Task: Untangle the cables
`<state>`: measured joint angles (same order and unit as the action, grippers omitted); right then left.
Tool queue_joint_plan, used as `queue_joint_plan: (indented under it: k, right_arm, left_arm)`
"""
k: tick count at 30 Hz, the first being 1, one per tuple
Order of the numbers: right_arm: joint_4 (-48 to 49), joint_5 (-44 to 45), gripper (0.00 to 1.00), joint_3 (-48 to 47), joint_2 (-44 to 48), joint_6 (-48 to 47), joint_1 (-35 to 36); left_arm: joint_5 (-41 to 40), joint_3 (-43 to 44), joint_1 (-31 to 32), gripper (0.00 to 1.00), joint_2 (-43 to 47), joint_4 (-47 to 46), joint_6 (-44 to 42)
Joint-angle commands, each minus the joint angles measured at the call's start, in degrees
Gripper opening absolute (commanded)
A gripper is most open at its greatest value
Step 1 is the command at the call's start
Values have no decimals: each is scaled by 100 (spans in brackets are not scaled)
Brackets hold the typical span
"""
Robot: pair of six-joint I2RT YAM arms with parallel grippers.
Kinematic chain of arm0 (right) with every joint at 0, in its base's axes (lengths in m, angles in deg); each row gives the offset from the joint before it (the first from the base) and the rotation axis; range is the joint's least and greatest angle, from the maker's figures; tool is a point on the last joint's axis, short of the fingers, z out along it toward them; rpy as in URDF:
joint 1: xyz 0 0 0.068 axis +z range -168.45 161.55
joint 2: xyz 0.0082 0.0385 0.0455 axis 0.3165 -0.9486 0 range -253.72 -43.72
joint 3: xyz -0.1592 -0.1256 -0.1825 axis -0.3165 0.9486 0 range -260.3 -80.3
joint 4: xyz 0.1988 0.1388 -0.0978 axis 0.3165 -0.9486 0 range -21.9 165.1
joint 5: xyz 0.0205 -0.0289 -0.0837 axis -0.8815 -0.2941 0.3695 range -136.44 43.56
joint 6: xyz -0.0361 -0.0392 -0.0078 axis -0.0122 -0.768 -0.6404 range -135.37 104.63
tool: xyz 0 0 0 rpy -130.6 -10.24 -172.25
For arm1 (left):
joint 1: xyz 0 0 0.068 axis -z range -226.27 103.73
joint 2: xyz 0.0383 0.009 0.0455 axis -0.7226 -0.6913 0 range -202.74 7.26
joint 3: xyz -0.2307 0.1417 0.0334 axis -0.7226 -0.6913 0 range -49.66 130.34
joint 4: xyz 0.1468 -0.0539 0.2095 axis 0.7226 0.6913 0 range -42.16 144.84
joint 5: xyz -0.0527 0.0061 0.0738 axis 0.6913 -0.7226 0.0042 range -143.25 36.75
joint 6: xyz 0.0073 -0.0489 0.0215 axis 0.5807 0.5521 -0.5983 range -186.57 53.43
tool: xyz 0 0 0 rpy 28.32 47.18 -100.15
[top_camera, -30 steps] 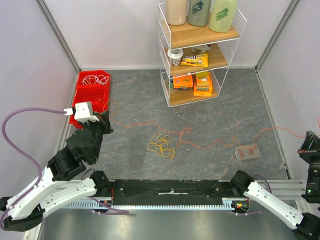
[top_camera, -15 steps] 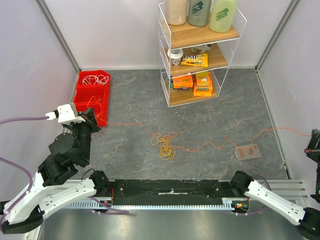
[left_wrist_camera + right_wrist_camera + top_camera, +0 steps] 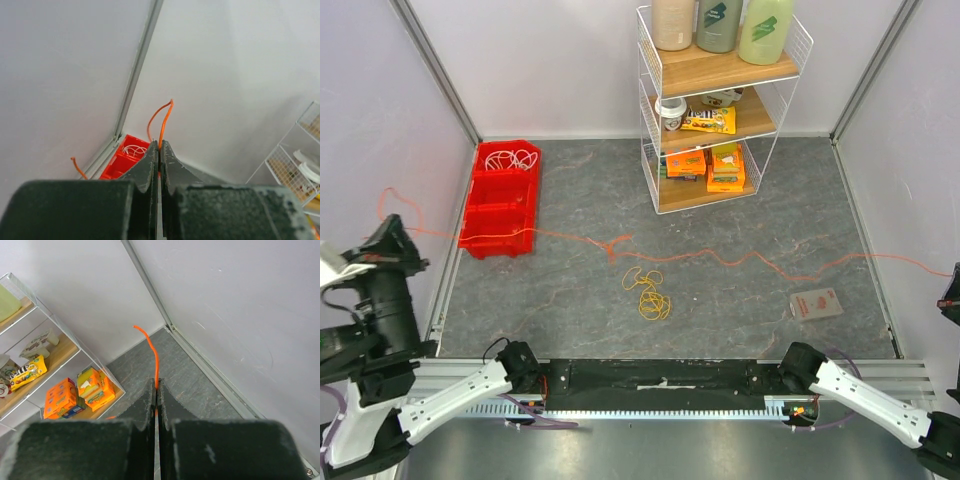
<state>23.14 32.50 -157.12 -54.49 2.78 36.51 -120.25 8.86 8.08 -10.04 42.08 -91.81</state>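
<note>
Tabletop (image 3: 580, 180) veined grey, orange cable (image 3: 570, 236) across, white walls (image 3: 550, 60)

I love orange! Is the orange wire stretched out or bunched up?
Stretched out: the orange wire runs wavy across the whole table.

The left arm (image 3: 378, 312) is swung out past the left edge of the table (image 3: 570, 180), and the left gripper (image 3: 158, 146) is raised with its jaws pinched tight on the orange cable (image 3: 155, 367). The right arm (image 3: 860, 390) reaches past the table's right edge, and the right gripper (image 3: 156, 384) is clamped on the same cable.
</note>
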Motion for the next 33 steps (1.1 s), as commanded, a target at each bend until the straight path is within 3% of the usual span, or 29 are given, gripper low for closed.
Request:
queue_joint_plan:
  k: [1, 5, 9, 12, 17, 19, 21, 26, 33]
  right_arm:
    - [-130, 192, 0, -44, -40, -198, 103]
    - [-130, 306, 0, -88, -49, -286, 173]
    - [-130, 596, 0, -281, 21, -505, 269]
    - [-121, 614, 0, -360, 118, -541, 322]
    - [-191, 325, 0, 43, 31, -129, 436]
    - [-200, 114, 0, 306, -127, 135, 472]
    - [-217, 26, 0, 535, -355, 363, 524]
    - [-252, -256, 0, 1247, -1225, 1258, 762]
    - [-402, -1125, 0, 2275, -2814, 2973, 736]
  left_arm:
    - [82, 300, 23, 2, -63, -225, -878]
    - [91, 370, 41, 2, -142, -302, -1289]
    - [126, 125, 67, 2, -2, -1485, -2474]
    - [135, 98, 216, 2, 200, -1613, -2733]
    - [-102, 142, 524, 2, 359, -658, -1708]
    - [-67, 194, 586, 2, 246, 63, -1004]
    - [-76, 142, 586, 2, 0, 242, -834]
    - [37, 317, 586, 2, -642, 1146, -107]
    - [372, 554, 586, 2, -924, 1533, 519]
